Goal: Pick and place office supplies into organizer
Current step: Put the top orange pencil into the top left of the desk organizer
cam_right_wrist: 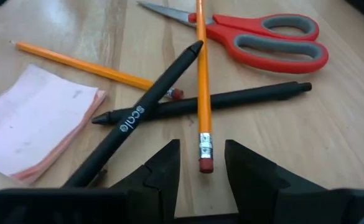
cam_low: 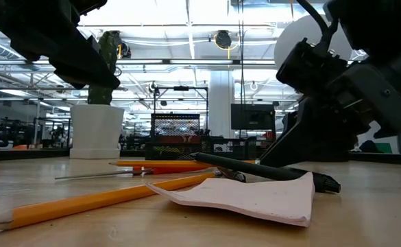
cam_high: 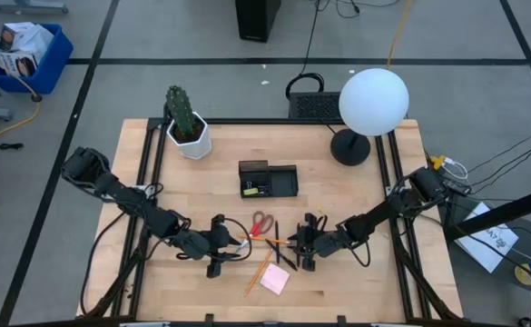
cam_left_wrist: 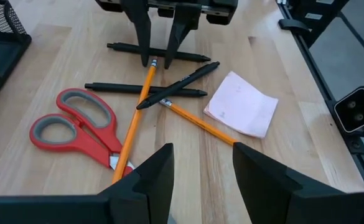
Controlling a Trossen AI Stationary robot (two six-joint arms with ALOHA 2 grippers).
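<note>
While both grippers hang open, empty: right gripper [cam_right_wrist: 201, 163] straddles eraser end of pencil [cam_right_wrist: 201, 81], axis running 12 o'clock from jaws; left gripper [cam_left_wrist: 201, 163] farther; organizer [cam_high: 268, 179] at 11.

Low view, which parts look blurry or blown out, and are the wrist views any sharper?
Low view: the orange pencil's near tip is soft, the pink sticky-note pad is fairly crisp, and the ceiling lights behind are glaring. Left wrist view: the red-handled scissors are sharp, and its own dark pincer fingers blur. Right wrist view: the "scale" print on the black pen reads clearly.
</note>
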